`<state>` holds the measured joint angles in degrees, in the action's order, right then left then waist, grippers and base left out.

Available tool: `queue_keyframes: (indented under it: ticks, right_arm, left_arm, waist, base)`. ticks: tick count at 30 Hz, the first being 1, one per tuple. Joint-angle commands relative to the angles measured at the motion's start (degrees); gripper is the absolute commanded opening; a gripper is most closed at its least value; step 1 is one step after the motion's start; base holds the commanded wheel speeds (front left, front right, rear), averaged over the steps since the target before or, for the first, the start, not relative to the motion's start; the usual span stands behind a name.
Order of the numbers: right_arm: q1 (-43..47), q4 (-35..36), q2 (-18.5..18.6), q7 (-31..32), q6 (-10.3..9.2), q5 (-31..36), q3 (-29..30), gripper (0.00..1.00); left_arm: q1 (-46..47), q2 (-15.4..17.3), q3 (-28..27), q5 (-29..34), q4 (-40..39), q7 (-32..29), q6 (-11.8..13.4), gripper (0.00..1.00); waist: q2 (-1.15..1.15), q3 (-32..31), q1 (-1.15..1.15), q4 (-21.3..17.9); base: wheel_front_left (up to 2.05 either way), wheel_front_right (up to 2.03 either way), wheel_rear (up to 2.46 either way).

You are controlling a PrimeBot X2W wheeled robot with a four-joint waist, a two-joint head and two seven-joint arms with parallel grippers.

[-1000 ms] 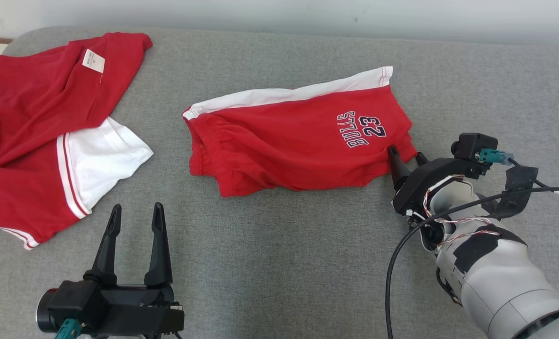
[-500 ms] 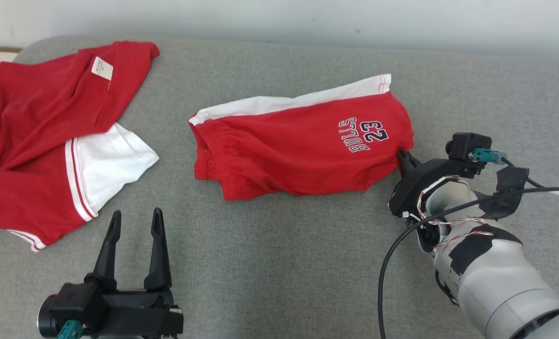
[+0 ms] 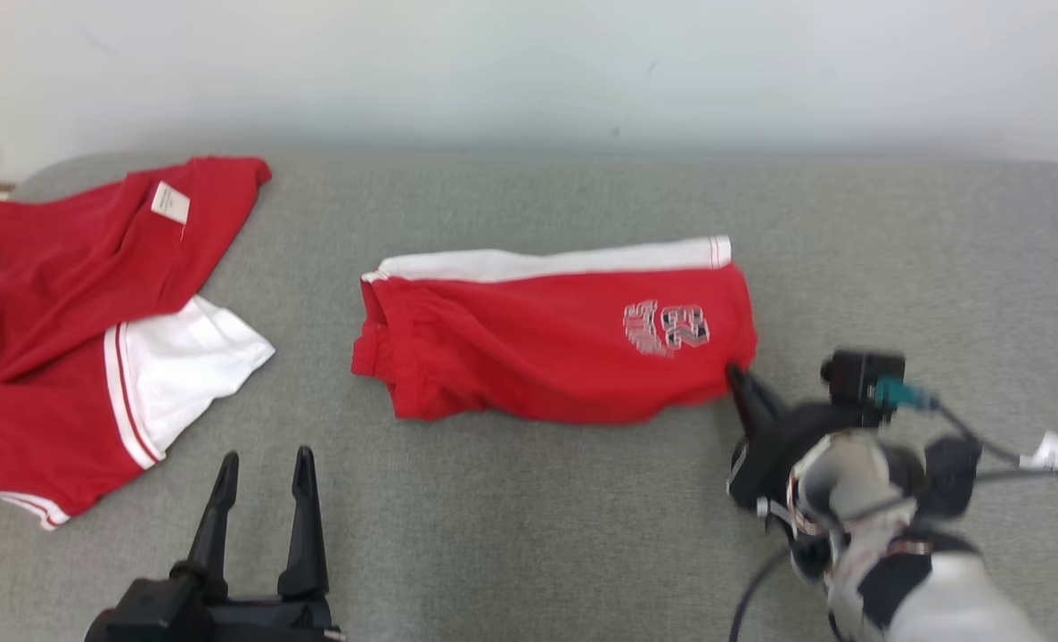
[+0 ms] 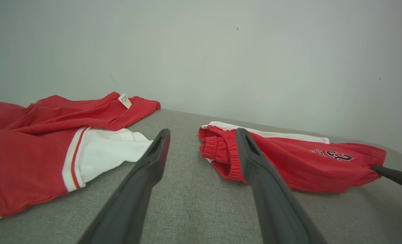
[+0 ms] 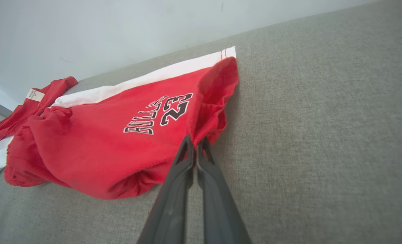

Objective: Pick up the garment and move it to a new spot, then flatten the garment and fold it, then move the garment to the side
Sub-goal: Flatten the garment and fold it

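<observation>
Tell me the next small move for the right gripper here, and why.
Probably lift the right gripper gently: its jaws are shut on the hem corner of the shorts, which otherwise lie on the grey cushion. The left gripper hangs open, away from them.

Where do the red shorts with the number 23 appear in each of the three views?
Head view: shorts at the centre.
Left wrist view: shorts right of centre.
Right wrist view: shorts in the left half, above the fingers.
Shared landmark: white label on the other red garment, left of the shorts.
</observation>
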<state>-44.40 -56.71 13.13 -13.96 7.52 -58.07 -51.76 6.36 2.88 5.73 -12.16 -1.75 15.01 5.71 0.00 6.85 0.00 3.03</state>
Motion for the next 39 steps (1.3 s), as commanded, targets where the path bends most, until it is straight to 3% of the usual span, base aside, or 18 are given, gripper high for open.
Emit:
queue_keyframes:
  ticks: [1,12,19,30,32,33,39]
  right_arm:
    - [2.1,1.15,0.67,-0.26,-0.06,-0.67,-0.4,0.0]
    - [13.78,13.47,6.93,-0.56,-0.06,-1.21,2.44,0.0]
    - [19.38,19.24,10.34,2.7,-0.06,0.85,7.02,0.0]
    - [24.16,21.43,8.44,6.19,-0.06,7.32,15.07,0.0]
    - [24.79,21.41,7.56,6.21,-0.06,8.61,16.55,0.87]
    - [25.06,21.36,7.3,6.05,-0.06,9.53,17.31,1.0]
    - [26.17,22.49,5.66,4.18,-0.06,13.36,22.05,1.0]
  left_arm:
    - [-1.3,0.03,-0.24,-0.35,0.42,0.23,-0.01,1.0]
    - [-4.54,0.03,-1.02,0.12,0.22,0.23,-0.21,1.0]
    - [-5.39,0.02,-1.25,0.22,-0.04,0.23,-0.19,1.0]
    - [-5.74,0.03,-1.37,-0.26,0.08,0.23,-0.42,1.0]
    - [-5.79,0.02,-1.37,-0.39,0.15,0.23,-0.39,1.0]
    - [-5.81,0.04,-1.44,-0.46,0.17,0.23,-0.44,1.0]
    - [-6.16,0.02,-1.63,0.93,0.45,0.23,-1.59,1.0]
  waist:
    - [0.0,-1.83,0.0,-1.35]
    - [0.0,-5.21,0.0,-3.31]
    - [0.0,-6.02,0.0,-4.6]
    - [0.0,-6.4,0.0,-5.6]
    - [0.0,-6.42,0.0,-5.59]
    - [0.0,-6.38,0.0,-5.64]
    - [0.0,-6.36,0.0,-6.14]
  base:
    - [0.0,0.0,0.0]
    - [0.0,0.0,0.0]
    - [0.0,0.0,0.0]
    - [0.0,0.0,0.0]
    - [0.0,0.0,0.0]
    - [0.0,0.0,0.0]
    - [0.0,0.0,0.0]
